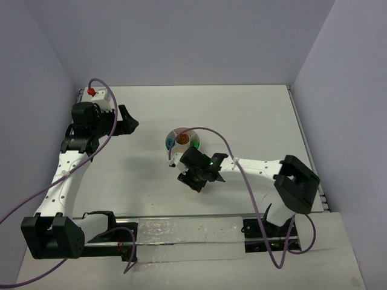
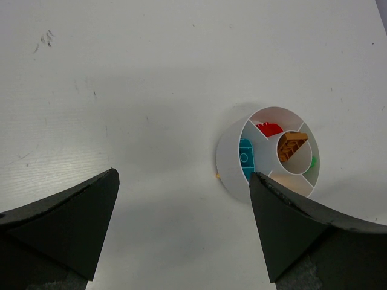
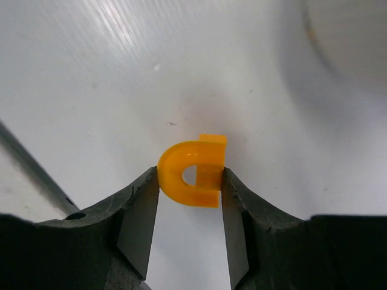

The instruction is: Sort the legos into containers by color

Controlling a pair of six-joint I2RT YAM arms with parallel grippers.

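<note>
The right arm is seen stretched leftward across the table (image 1: pixel 254 115), its elbow raised at the right and its forearm laid low toward the middle. The right gripper (image 1: pixel 192 172) is pointed down just near of the white dish (image 1: pixel 175 131). In the wrist view, the right gripper (image 3: pixel 190 181) is narrowed onto an arch-shaped yellow-orange lego (image 3: pixel 172 175), with both finger pads (image 3: pixel 140 211) pressed against its sides. Whether the piece is lifted off the surface cannot be told.

The left arm is folded back at the far left, and the left gripper (image 1: pixel 126 121) is held well apart from the dish. In its wrist view, the left gripper (image 2: pixel 183 175) is spread wide and nothing is held.

Inside the white dish (image 2: pixel 228 154), a teal lego (image 2: pixel 246 158) and a red lego (image 2: pixel 269 128) are seen in separate wedges, a brown-orange lego (image 2: pixel 291 146) in the central well, and a green lego (image 2: pixel 313 162) at the far side.

The table is white and matt, marked with faint scuff marks (image 2: pixel 45 39). It is enclosed by pale lilac walls (image 1: pixel 181 42), and purple cables (image 1: pixel 242 172) are looped along both arms.
</note>
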